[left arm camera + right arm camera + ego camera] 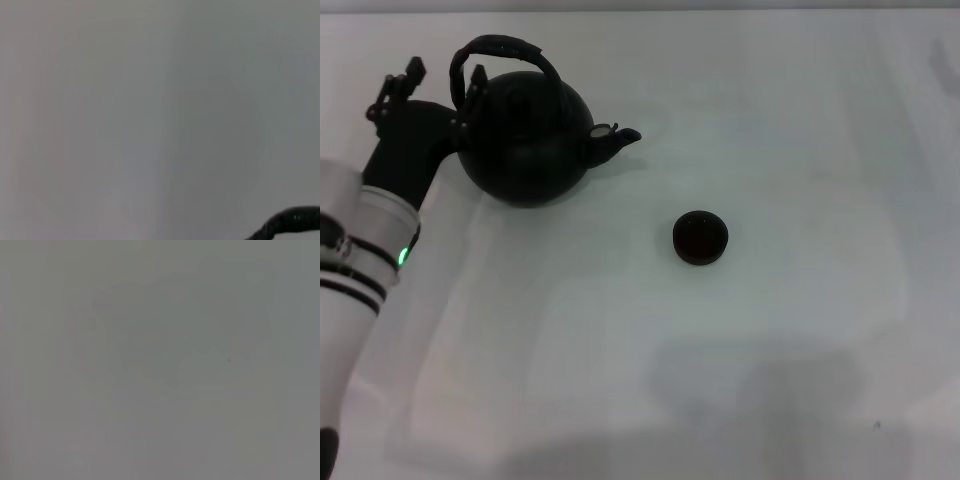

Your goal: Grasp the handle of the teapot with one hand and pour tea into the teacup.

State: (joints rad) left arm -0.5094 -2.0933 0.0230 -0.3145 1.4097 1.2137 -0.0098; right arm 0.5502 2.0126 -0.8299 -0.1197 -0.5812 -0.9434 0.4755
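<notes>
Left gripper (460,95) at teapot (525,140) handle (505,48), teacup (700,238) apart

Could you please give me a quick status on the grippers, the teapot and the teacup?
Left gripper at the handle, grip unclear. Right arm out of view. Teapot upright, spout toward teacup, apart. Nothing between them.

A matte-black teapot (528,145) with an equally dark handle (505,50) and a pale, silvery spot beside its spout (618,135) stands on a plain white table (770,350). The small teacup (700,238) is black throughout. The left arm (355,270) is white with black bands and a glowing green light, ending in a black left gripper (460,110).
</notes>
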